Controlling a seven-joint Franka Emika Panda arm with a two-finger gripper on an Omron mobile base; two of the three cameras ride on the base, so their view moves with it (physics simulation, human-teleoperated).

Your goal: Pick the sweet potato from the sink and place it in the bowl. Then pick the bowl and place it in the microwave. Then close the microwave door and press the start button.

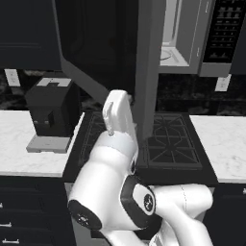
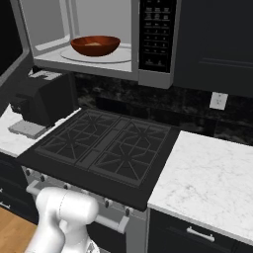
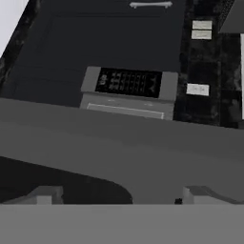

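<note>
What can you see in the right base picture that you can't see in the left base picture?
Right base view alone: the bowl sitting on the round glass plate inside the microwave. Left base view alone: much more of the robot's white arm. Both share the black stove top, the dark coffee machine on the white counter, the microwave's black button panel and a wall outlet.
</note>
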